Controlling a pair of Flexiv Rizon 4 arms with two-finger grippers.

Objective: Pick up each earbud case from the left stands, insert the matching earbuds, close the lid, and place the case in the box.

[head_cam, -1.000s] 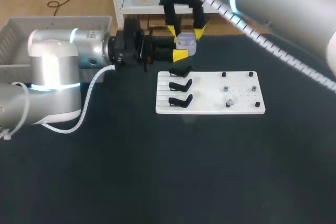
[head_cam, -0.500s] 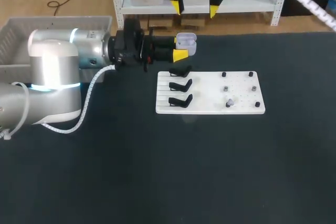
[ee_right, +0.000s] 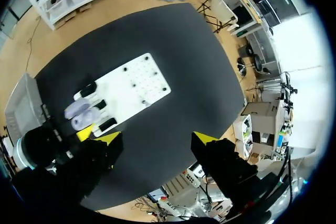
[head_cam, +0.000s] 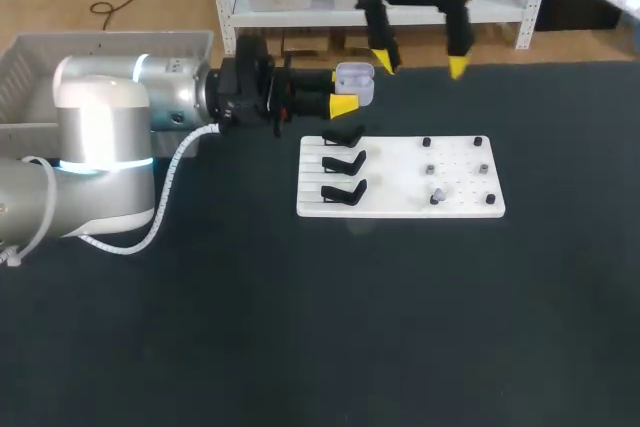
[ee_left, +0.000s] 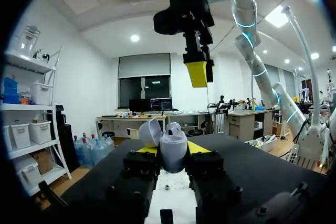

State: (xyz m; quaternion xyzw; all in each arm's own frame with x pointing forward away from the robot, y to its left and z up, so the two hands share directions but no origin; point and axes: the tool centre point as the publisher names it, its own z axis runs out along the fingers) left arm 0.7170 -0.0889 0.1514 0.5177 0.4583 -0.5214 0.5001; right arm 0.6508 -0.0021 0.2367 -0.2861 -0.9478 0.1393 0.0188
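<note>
While the left gripper (ee_left: 169, 149) gripped the small pale-lavender, rounded earbud case (head_cam: 355, 82) from both sides, the case sat in the air just beyond the far-left corner of the flat white plastic board (head_cam: 400, 205). Its lid stood open. A rounded white piece showed in the case mouth, probably one earbud seated.

The right gripper (head_cam: 421, 64) hung high over the worktop's far edge with its fingers spread and nothing between them.

Three black hooked stands (head_cam: 345, 162) lined the board's left edge, all bare. Small grey pieces (head_cam: 437, 194) lay on the board's right half, too small to identify. They were possibly the remaining earbuds.

Judged step: fetching the next earbud for insertion.

Notes for doing it well:
- Left arm should hold the case steady and mouth-up, lid clear of the approach path.
- Right gripper should descend straight over one grey piece and close gently on its sides.
- The earbud stem should line up with the empty socket before pressing.

The pale mesh plastic box (head_cam: 30, 57) waited at the worktop's left edge.
</note>
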